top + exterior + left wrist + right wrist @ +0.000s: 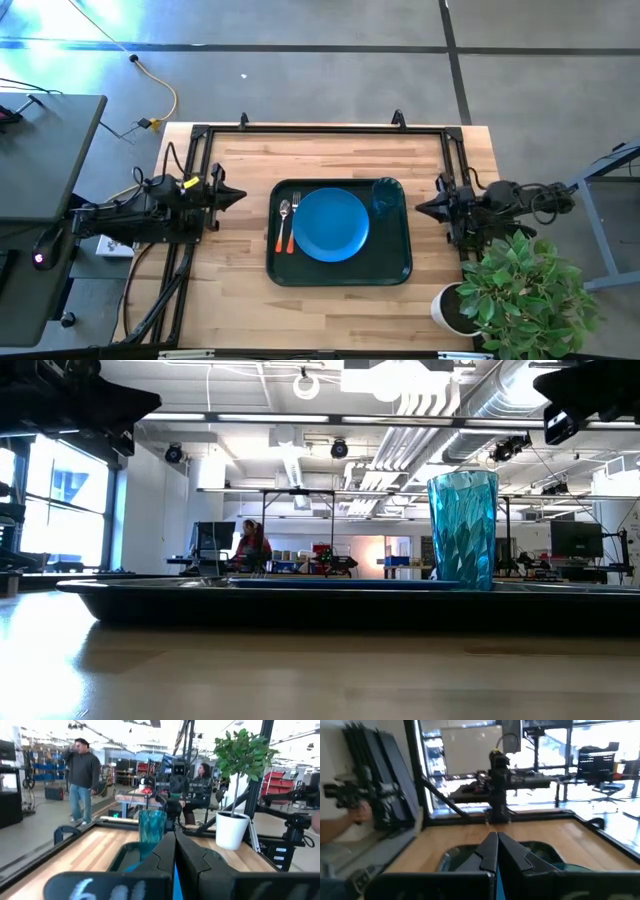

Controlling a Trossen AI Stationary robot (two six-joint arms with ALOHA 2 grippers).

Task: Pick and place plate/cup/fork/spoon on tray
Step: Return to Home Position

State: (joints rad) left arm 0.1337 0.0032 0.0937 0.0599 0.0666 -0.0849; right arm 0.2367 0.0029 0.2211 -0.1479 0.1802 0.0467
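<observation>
The dark tray lies in the middle of the table. On it rest the blue plate, the teal cup upright at the tray's far right corner, and the spoon and fork side by side left of the plate, handles toward the near edge. The cup also shows in the low view, and in the left wrist view. My left gripper is shut and empty left of the tray. My right gripper is shut and empty right of the tray.
A potted plant in a white pot stands at the table's near right corner, close under my right arm. A black frame runs along the table's far edge and sides. People show in the room beyond the table.
</observation>
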